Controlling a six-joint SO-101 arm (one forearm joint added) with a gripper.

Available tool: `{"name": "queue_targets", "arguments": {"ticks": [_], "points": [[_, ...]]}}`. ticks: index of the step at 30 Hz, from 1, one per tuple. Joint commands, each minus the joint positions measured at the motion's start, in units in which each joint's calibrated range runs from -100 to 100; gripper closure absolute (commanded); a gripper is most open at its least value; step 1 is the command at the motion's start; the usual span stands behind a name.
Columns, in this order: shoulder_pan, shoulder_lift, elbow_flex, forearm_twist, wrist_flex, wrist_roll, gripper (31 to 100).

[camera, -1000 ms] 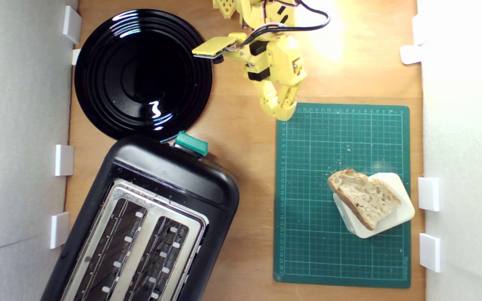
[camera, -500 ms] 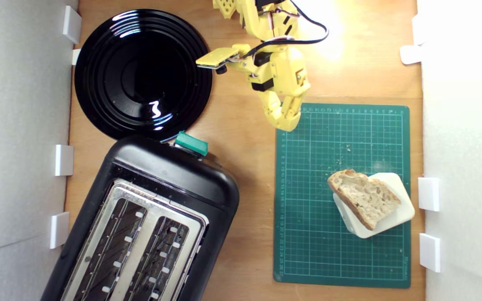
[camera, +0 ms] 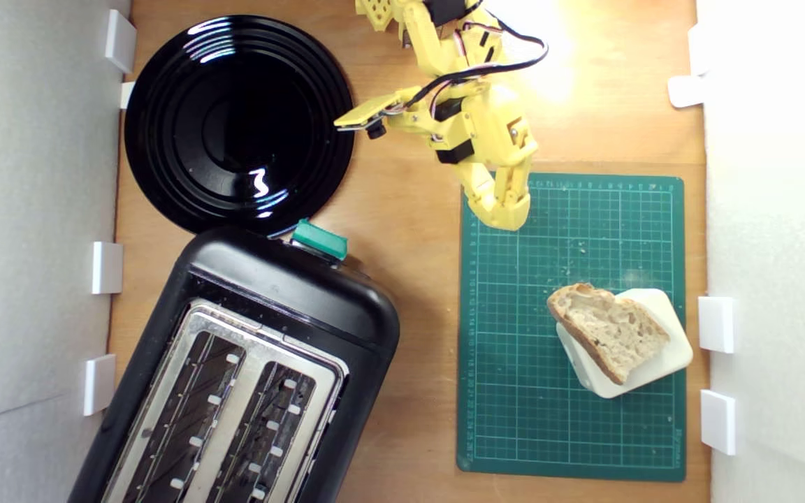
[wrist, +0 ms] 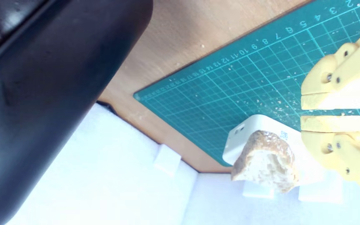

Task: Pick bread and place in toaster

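The bread, a half slice with pale holey crumb and brown crust, lies on a white rounded block at the right of the green cutting mat. In the wrist view the bread leans on the white block ahead of the fingers. My yellow gripper hovers over the mat's upper left corner, well apart from the bread; its jaws are part shut with nothing between them. The black toaster, with a silver two-slot top and teal lever knob, stands at the lower left.
A round black plate sits at the upper left, just above the toaster. White walls with small white blocks border the wooden table on both sides. The toaster's dark side fills much of the wrist view.
The gripper has moved toward the exterior view's right and lower edge, from the bare wood onto the mat's upper left corner, nearer the bread. Bread, toaster and plate have not moved.
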Motion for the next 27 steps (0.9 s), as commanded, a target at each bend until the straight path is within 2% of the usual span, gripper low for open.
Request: {"name": "queue_targets", "arguments": {"ticks": [1,8,16,23,27], "points": [[2.4,6.2,-3.0,-0.1,-8.8,0.5,81.0],[4.8,16.1,-3.7,-0.9,-18.3,3.2,80.9],[5.6,25.6,-11.9,-0.9,-19.8,2.9,79.8],[5.1,32.6,-18.3,-0.2,-19.9,2.9,68.9],[5.0,35.2,-21.8,-0.1,-19.9,2.8,65.5]]}}
